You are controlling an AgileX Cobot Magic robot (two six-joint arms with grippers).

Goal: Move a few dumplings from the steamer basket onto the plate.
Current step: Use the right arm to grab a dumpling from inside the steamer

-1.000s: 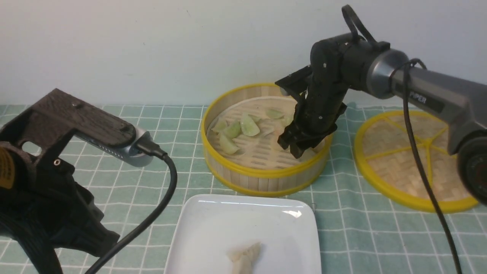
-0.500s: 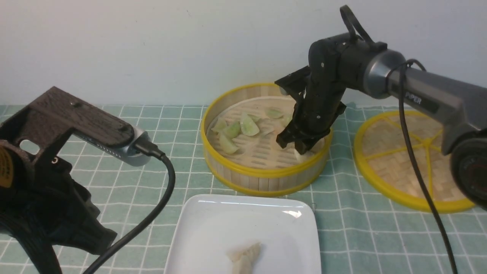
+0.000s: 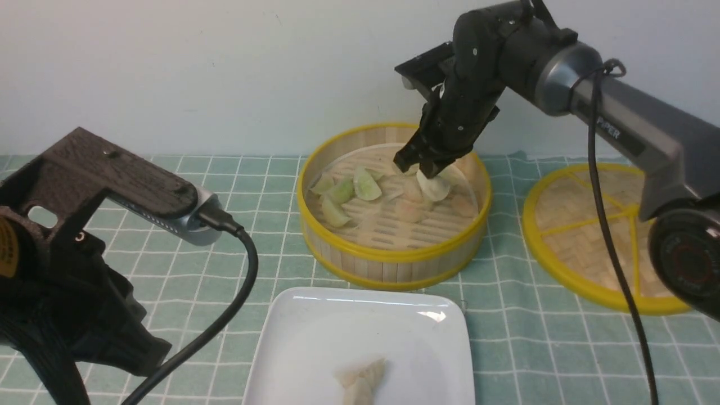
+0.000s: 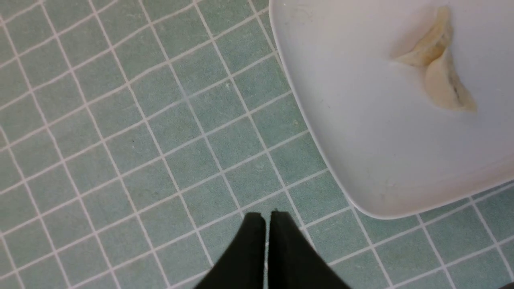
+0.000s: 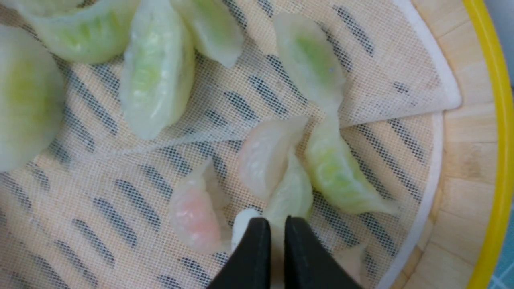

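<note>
One cream-white dumpling (image 3: 434, 188) hangs from the tips of the right tool (image 3: 421, 167). The jaws are pinched nearly together on its upper edge and the body dangles just below them. It hangs over the right half of the steamer basket (image 3: 388, 257), clear of the floor, at about rim height.

Down in the one basket, on the mesh liner, the right wrist view gives six clearly pale green dumplings (image 5: 154, 80) and three pinkish dumplings (image 5: 196, 218). A paler piece right at the tool tips may be a seventh green one or part of the held one; hard to call. The nearest pink one sits almost directly under the tool.

There is one plate (image 3: 315, 337), white and square, nearer the robot than the basket and just apart from it. It carries a cream-white lump (image 3: 363, 378) near its front edge, either one dumpling or two pressed together.

One flat woven disc (image 3: 585, 242) with yellow spokes lies to the right of the basket, on the green checked cloth (image 3: 225, 185) covering the counter.

Over on the left, the left tool (image 4: 267, 218) has its jaws closed tip to tip with nothing between them. It is over the cloth, just beside the plate's corner.
</note>
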